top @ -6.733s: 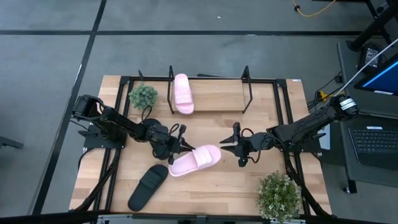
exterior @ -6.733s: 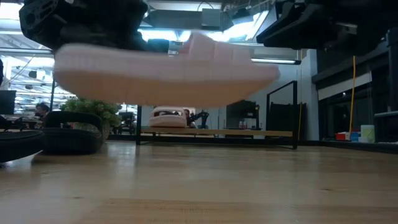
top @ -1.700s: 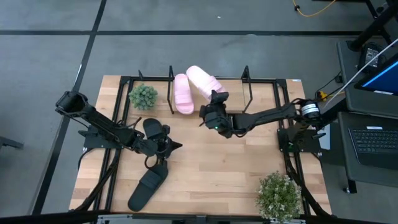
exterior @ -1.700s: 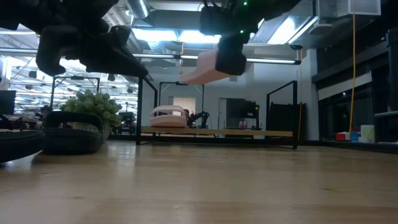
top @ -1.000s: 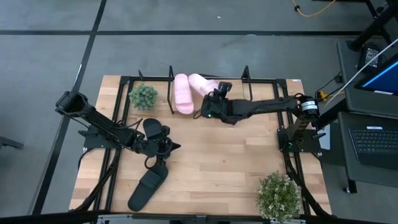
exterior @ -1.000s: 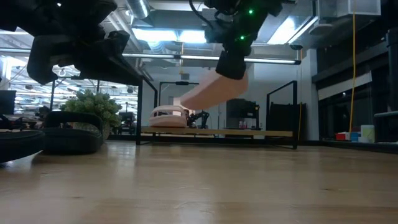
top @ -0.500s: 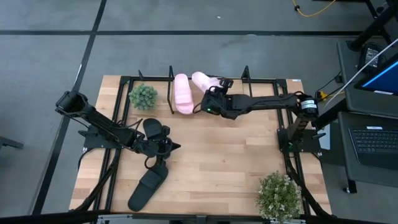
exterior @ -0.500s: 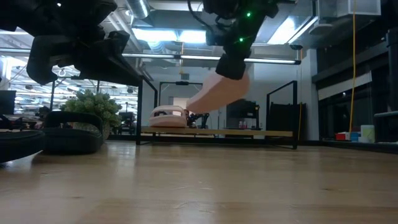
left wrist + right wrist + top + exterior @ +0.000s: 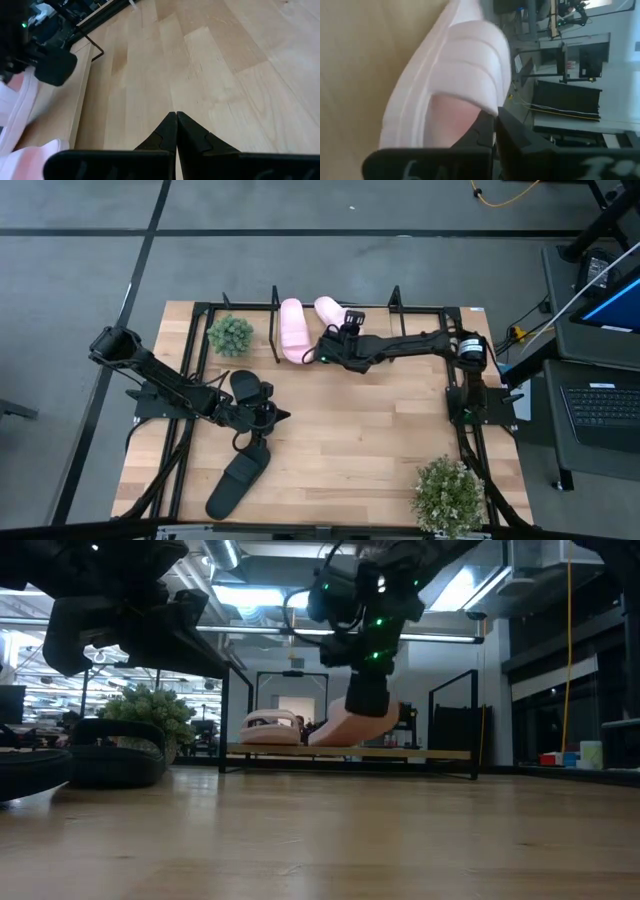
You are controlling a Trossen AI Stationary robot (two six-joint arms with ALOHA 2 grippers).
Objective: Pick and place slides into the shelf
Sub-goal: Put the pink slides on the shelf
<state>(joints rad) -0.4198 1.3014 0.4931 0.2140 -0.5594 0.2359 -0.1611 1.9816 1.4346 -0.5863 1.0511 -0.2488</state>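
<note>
The shelf [image 9: 370, 335] stands along the table's far edge. One pale pink slide [image 9: 292, 330] lies sole-down on its board. My right gripper [image 9: 333, 346] is over the shelf, shut on the second pink slide [image 9: 327, 309], which also shows in the low view [image 9: 350, 725]. Two black slides [image 9: 245, 388] [image 9: 238, 482] lie on the table at the left. My left gripper [image 9: 282, 416] is shut and empty, well above the table beside the nearer black slide. My right gripper pinches the edge of the pink slide's wide strap [image 9: 487, 107] between its two fingers. It comes slanting down from the table's right side. The slide is tilted, its lower end [image 9: 325, 738] down at the shelf board; whether it touches the board, I cannot tell.
A small potted plant [image 9: 230, 333] stands at the shelf's left end and a larger one [image 9: 448, 495] at the table's near right corner. The shelf's upright wire ends [image 9: 397, 310] flank the board. Bare board [image 9: 420, 335] lies to the right of the slides.
My right gripper has moved toward the table's far edge and over the shelf with the pink slide. The slide has gone from above the middle of the table to the shelf beside the first pink slide, still tilted.
</note>
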